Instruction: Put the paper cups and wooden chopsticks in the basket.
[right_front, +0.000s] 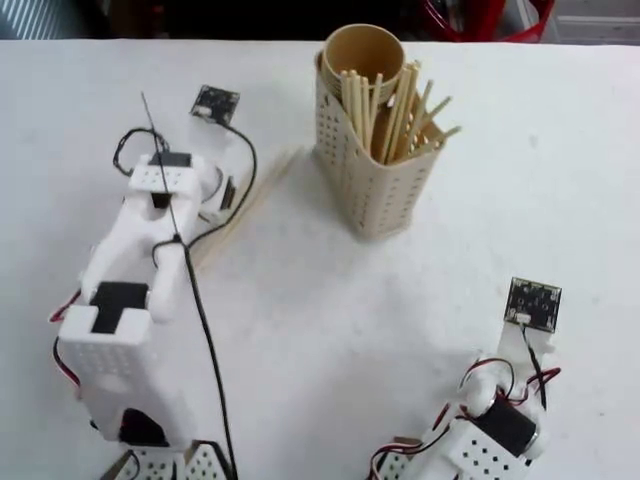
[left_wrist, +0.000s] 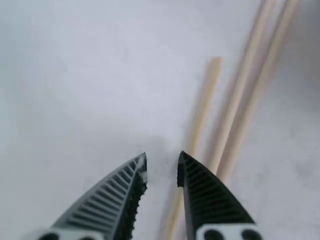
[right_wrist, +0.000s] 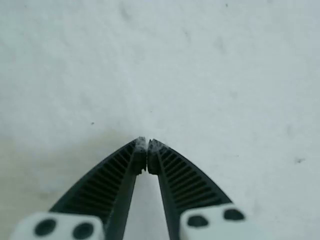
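**Chopsticks mostly in the basket, a few loose ones beside it**

So the perforated cream basket (right_front: 375, 190) stands upright toward the far side of the white table (right_front: 330, 330). A paper cup (right_front: 362, 55) is tucked into its far end. A whole bunch of wooden chopsticks (right_front: 395, 110) stands in there too, leaning against the cup and fanning out over the rim.

The leftovers are three loose chopsticks (left_wrist: 240, 95). They lie flat on the table just off the basket's side that faces the left arm (right_front: 140, 260), angled away from the basket's base and not touching it.

The left gripper (left_wrist: 161, 172) sits low over them with its jaws only a narrow gap apart and nothing clamped between them. One loose stick runs under that gap, and the other two lie side by side just past one fingertip.

The right gripper (right_wrist: 146, 150) is well away from the basket, on the near side of it. It points down at bare table with its tips pressed together and nothing in them.

A small circuit board (right_front: 215, 103) is mounted on the left gripper.
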